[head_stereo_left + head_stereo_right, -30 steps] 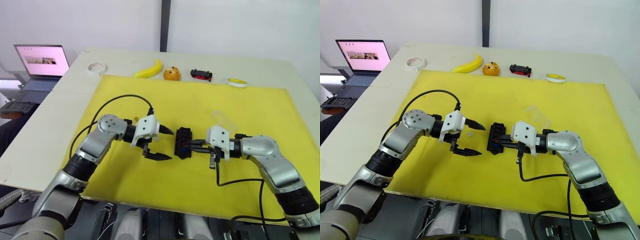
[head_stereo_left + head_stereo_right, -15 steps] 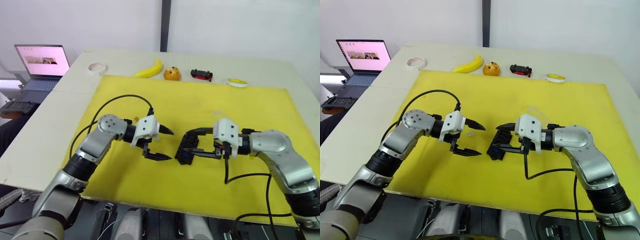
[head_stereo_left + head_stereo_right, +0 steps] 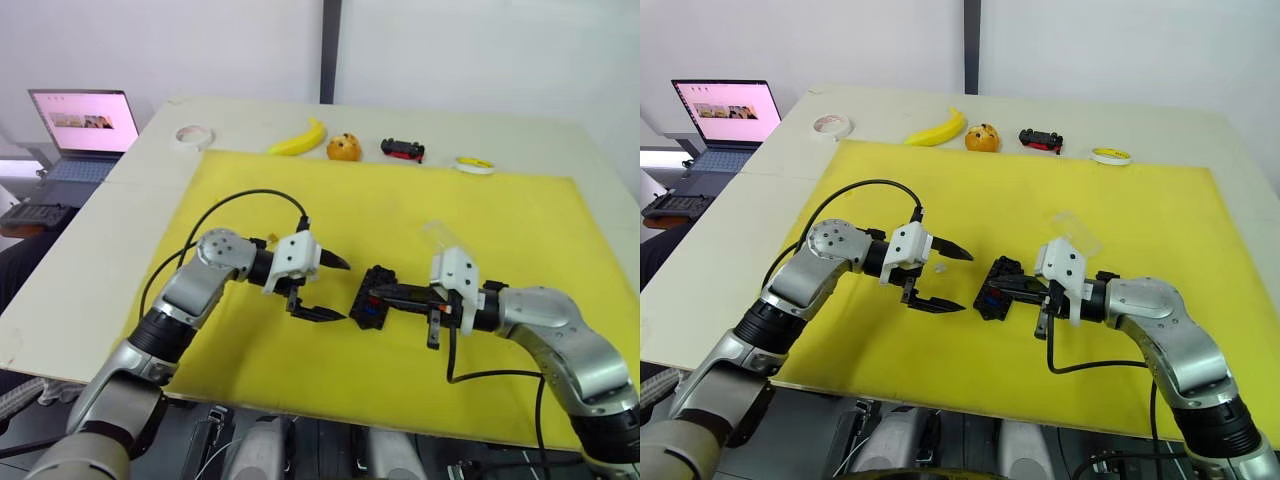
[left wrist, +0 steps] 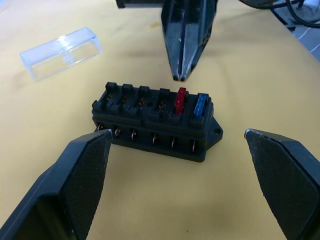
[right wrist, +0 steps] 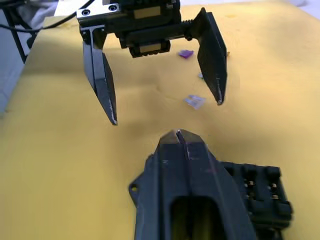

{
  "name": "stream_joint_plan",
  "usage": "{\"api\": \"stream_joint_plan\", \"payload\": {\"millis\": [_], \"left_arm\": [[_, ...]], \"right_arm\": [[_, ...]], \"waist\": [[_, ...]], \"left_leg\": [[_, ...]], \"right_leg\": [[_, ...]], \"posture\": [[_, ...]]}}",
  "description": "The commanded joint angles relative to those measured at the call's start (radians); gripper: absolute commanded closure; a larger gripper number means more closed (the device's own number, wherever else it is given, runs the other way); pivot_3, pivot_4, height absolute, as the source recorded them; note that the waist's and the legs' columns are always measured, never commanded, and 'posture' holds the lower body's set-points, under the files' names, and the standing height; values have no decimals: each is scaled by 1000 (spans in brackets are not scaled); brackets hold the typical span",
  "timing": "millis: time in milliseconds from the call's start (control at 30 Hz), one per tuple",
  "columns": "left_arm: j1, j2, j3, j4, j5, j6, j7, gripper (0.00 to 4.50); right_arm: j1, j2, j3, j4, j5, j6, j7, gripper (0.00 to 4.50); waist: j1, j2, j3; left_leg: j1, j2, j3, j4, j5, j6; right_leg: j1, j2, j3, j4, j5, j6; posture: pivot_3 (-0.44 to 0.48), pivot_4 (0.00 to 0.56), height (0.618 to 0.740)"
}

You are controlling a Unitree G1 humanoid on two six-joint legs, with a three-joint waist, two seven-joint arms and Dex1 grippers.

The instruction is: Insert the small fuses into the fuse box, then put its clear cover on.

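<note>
On the yellow mat [image 3: 500, 210] covering the bench, the fuse box [image 3: 374, 296] sat at mid-mat between the two arms. A red fuse [image 4: 180, 98] and a blue fuse [image 4: 200, 104] stood in its end slots, side by side; the other slots looked empty. The right pincer [image 4: 183, 75] hung with its fingers pressed together, tips just above the box beside the red fuse. Whether it held anything I could not tell. The left pincer [image 3: 328, 289] waited to the box's left, fingers wide apart and empty. Loose fuses [image 5: 194, 101] lay scattered on the mat behind it, a purplish one [image 5: 186, 53] among them. The clear cover [image 4: 61, 52] rested on the mat beyond the box, well apart from it.

To seat the next fuse well, I judged the tips should line up square over a free slot and press straight down, while the left pincer steadied the box against sliding.
</note>
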Motion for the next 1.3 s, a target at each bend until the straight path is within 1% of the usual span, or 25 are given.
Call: {"api": "stream_joint_plan", "payload": {"millis": [33, 300, 533, 767, 867, 933, 1000, 1067, 1167, 1267, 1300], "left_arm": [[-9, -7, 19, -19, -2, -21, -7, 0], [-14, -13, 17, -20, -2, -18, -7, 0], [-13, -16, 19, -25, 0, -14, -8, 0], [-14, -15, 22, -24, 0, -10, -5, 0], [-1, -5, 38, -42, -10, 13, 11, 0], [49, 39, 94, -117, -52, 81, 38, 0], [102, 80, 150, -188, -89, 146, 67, 0], [177, 130, 228, -270, -136, 226, 107, 0], [287, 190, 364, -368, -217, 362, 188, 0], [416, 241, 553, -404, -313, 494, 263, 0], [445, 251, 592, -413, -335, 522, 280, 0]], "right_arm": [[5, 16, -10, -33, 12, -7, -20, 4447], [24, 17, 33, -6, -37, -9, -49, 4447], [42, -11, 86, 24, -116, -5, -64, 4447], [28, -4, 75, 15, -104, 3, -70, 4447], [20, 9, 17, -47, -15, 46, -75, 4447], [31, -8, -92, -130, 89, 100, -89, 4447], [47, -27, -182, -170, 150, 144, -108, 4447], [82, -58, -277, -171, 169, 169, -117, 4447], [164, -110, -408, -124, 153, 176, -105, 4447], [279, -160, -541, -16, 95, 135, -61, 3659], [302, -168, -568, 9, 86, 123, -50, 3202]], "waist": [[0, 0, 0], [1, 0, 0], [1, 0, 0], [1, 0, -1], [1, 0, -1], [-2, 0, 0], [-6, 0, 0], [-6, 0, 0], [-1, 0, 0], [2, 0, 0], [2, 0, 0]], "left_leg": [[0, 0, 0, 0, 0, 0], [0, 0, 0, 0, 0, 0], [1, 0, 0, 0, 0, 0], [1, 0, 0, 0, 0, 0], [1, 0, 0, 0, 0, 0], [1, 0, 0, 0, 0, 0], [0, 0, 0, 0, -1, 1], [1, 1, 0, 0, -1, 1], [1, 1, 0, 0, -1, 1], [1, 1, 0, 0, -1, 1], [1, 1, 0, 0, -1, 1]], "right_leg": [[0, 0, 0, 0, 0, 0], [0, 0, 0, 0, 0, 0], [1, 1, 0, 0, 0, 0], [1, 1, 0, 0, 0, 0], [1, 1, 0, 1, 0, 0], [1, 0, 0, 1, 0, 0], [-1, -1, 1, 1, 0, 0], [-1, -1, 2, 2, 0, 0], [0, -2, 2, 1, 0, 0], [0, -3, 2, 1, 0, 0], [1, -3, 2, 0, 0, 0]], "posture": [[0, 150, 740], [0, 150, 740], [0, 150, 740], [0, 150, 740], [0, 150, 740], [0, 150, 740], [0, 150, 740], [0, 150, 740], [0, 150, 740], [0, 150, 740], [0, 150, 740]]}}
